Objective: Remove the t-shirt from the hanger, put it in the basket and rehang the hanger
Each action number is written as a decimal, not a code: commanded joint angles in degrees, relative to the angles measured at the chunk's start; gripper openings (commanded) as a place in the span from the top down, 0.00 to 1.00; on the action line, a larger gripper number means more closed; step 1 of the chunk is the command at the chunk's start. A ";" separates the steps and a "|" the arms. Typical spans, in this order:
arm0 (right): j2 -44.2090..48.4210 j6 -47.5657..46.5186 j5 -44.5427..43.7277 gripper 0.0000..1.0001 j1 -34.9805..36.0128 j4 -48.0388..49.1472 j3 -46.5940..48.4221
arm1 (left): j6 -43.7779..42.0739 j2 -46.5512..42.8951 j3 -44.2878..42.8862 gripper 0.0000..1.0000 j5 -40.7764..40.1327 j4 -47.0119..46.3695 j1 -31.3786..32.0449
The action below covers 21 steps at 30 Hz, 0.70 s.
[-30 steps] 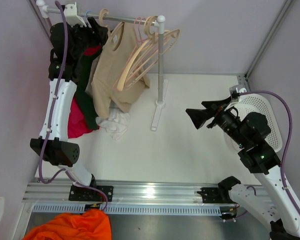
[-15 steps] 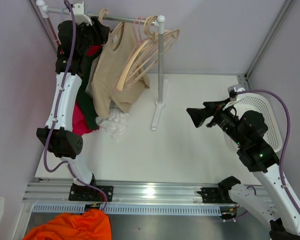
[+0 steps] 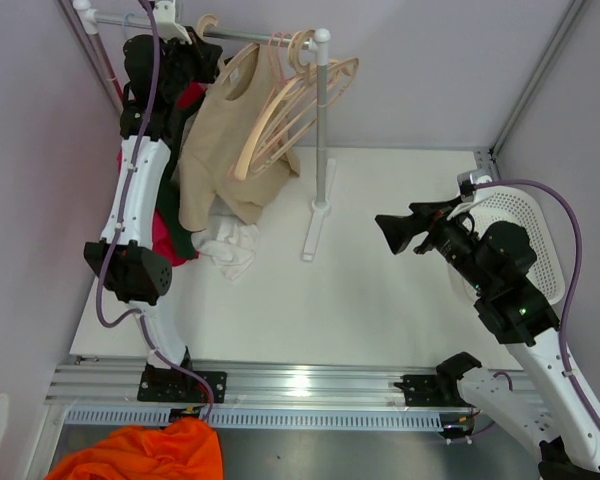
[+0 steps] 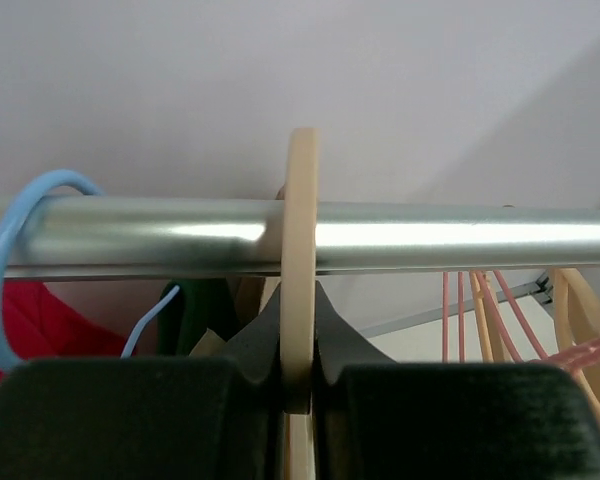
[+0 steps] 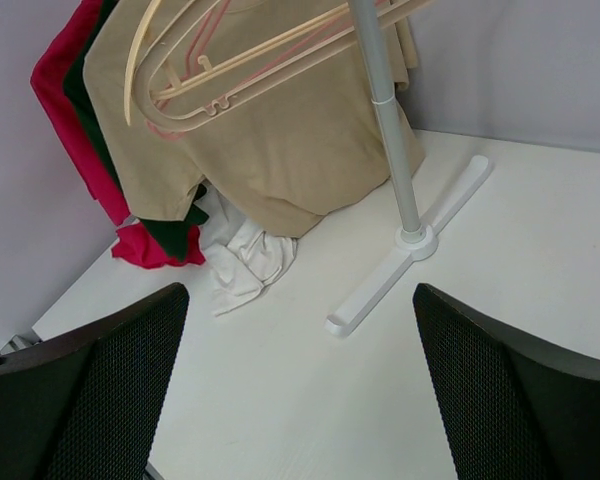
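White table, left end effector pinching hanger hook on rail

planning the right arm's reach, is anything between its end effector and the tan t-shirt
Yes. From the open right end effector, the rack's upright pole and empty hangers stand in front of the tan t-shirt.

left fingers clamped on hanger hook, over metal rail

My left arm and right arm: white shells, black joints and motor housings. A purple cable runs along each. My right gripper is black with mesh-textured finger faces.
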<state>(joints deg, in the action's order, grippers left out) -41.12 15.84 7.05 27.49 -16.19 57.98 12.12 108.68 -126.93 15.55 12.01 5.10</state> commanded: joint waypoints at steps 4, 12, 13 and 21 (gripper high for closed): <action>0.17 -0.54 -0.90 0.01 -0.59 0.71 -0.23 | 0.80 2.23 -4.64 0.99 4.40 -1.37 0.17; -1.24 -0.02 0.51 0.01 -0.94 2.03 -0.41 | 1.33 -0.57 -7.89 0.99 4.40 -2.16 0.17; -1.33 0.16 0.68 0.01 -0.94 2.30 -0.41 | 1.33 -1.10 -8.15 0.99 4.05 -2.25 0.17; -1.68 0.69 1.74 0.00 -1.03 3.09 -1.20 | 0.80 -7.95 -7.28 0.99 3.34 -2.78 0.17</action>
<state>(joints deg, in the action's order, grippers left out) -42.74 16.01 7.86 26.70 -15.49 57.08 12.12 108.05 -131.33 18.70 14.50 5.13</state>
